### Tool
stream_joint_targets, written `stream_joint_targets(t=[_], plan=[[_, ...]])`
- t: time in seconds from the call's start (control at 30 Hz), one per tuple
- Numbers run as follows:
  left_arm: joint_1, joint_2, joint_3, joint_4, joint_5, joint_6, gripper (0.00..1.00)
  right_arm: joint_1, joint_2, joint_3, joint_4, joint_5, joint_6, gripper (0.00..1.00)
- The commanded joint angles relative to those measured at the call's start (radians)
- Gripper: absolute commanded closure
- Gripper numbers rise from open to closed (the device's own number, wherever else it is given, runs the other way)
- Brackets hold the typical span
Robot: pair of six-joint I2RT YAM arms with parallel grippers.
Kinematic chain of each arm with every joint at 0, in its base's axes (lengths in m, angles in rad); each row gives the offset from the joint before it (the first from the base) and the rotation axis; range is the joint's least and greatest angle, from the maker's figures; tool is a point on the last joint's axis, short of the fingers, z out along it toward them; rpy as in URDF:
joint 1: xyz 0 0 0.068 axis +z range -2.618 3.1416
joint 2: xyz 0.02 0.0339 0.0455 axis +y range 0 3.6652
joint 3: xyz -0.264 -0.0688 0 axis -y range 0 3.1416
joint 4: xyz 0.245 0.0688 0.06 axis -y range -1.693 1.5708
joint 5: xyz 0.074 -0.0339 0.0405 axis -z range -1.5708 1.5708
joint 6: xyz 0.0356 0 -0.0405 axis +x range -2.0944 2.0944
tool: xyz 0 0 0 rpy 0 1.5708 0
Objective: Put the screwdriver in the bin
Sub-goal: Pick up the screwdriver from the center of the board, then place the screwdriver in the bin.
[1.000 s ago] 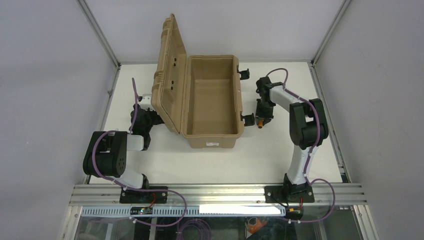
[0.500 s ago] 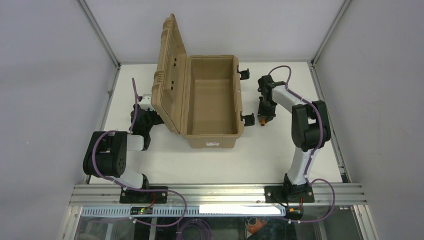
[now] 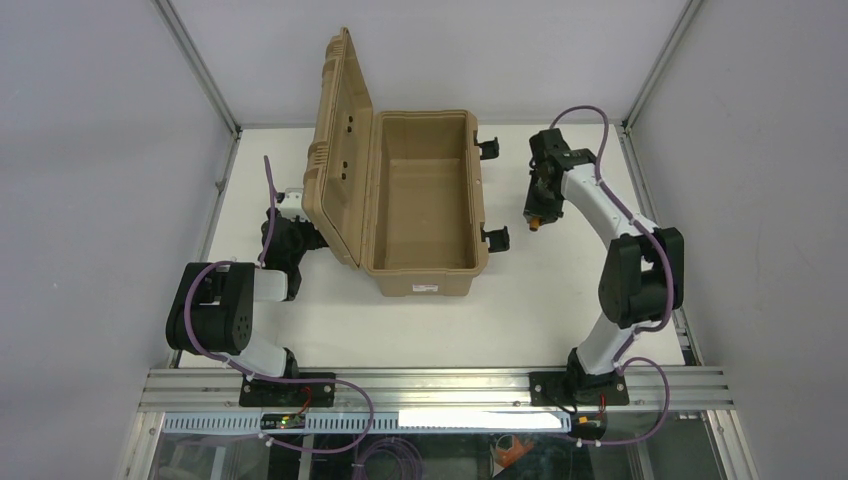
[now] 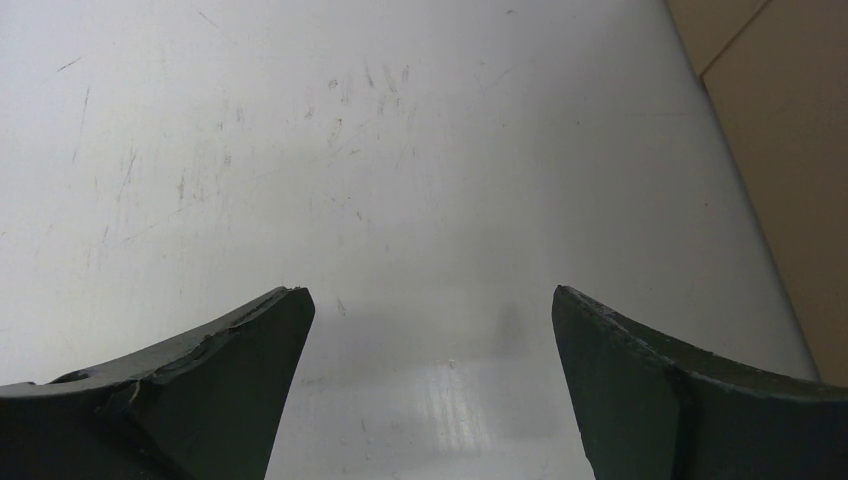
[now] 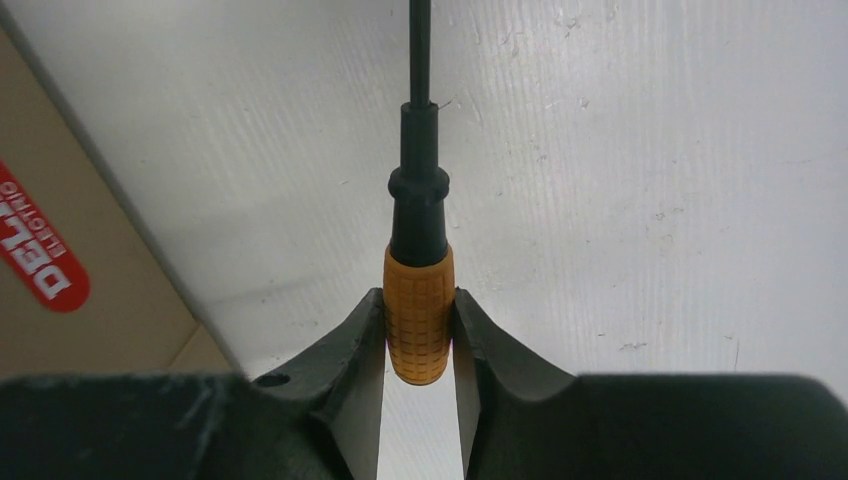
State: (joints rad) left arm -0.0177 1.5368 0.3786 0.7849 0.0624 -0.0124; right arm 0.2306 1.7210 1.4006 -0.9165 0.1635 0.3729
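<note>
**Top external.** Since half a second ago the right gripper (image 3: 538, 220) has moved away from the near black latch (image 3: 496, 238) and toward the far side of the table (image 3: 560, 300). Its elbow has swung out to the right. A second ago the gripper sat lower still, just beside that latch. The left arm has not changed over the same time. The left gripper (image 3: 296, 238) is tucked behind the raised lid (image 3: 340, 150), and from here I cannot tell how far it is open. Only a speck of the screwdriver (image 3: 537, 226) shows, as orange at the right gripper's tip. The bin (image 3: 425, 282) stands open to the left of that gripper, apart from it. The bin's interior is bare tan.

**Left wrist.** The left gripper (image 4: 430, 292) is spread wide with nothing between its fingers. Scuffed white table (image 4: 300, 150) lies ahead of it. A tan wall of the bin (image 4: 790, 150) runs along its right side, clear of the fingers.

**Right wrist.** The right gripper (image 5: 418, 300) is closed narrow on the screwdriver (image 5: 418, 310), with both fingers pressed against the ribbed orange handle near its butt end. The black collar and thin shaft (image 5: 420, 50) run straight out ahead of the fingertips and leave the top of the view. Whether the tip touches anything cannot be seen. The bin (image 5: 70, 330), bearing a red label (image 5: 35, 245), lies to the gripper's left and is not touching the tool.
</note>
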Motion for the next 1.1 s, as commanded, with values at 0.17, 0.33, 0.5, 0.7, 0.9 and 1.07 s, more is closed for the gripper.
stream_joint_targets(t=[0.17, 0.33, 0.5, 0.7, 0.9, 1.07], plan=[[0.005, -0.03, -0.004, 0.037, 0.022, -0.011, 0.01, 0.006, -0.136, 0.165, -0.09, -0.08, 0.011, 1.0], [0.005, -0.03, -0.004, 0.037, 0.022, -0.011, 0.01, 0.038, -0.148, 0.254, -0.132, -0.145, 0.006, 1.0], [0.005, -0.031, -0.004, 0.037, 0.022, -0.011, 0.01, 0.1, -0.135, 0.343, -0.169, -0.153, 0.008, 1.0], [0.005, -0.031, -0.004, 0.037, 0.022, -0.011, 0.01, 0.194, -0.08, 0.461, -0.21, -0.154, 0.019, 1.0], [0.005, -0.031, -0.004, 0.037, 0.021, -0.011, 0.01, 0.288, 0.021, 0.561, -0.234, -0.14, 0.035, 1.0], [0.005, -0.03, -0.004, 0.037, 0.022, -0.011, 0.01, 0.359, 0.11, 0.646, -0.243, -0.117, 0.068, 1.0]])
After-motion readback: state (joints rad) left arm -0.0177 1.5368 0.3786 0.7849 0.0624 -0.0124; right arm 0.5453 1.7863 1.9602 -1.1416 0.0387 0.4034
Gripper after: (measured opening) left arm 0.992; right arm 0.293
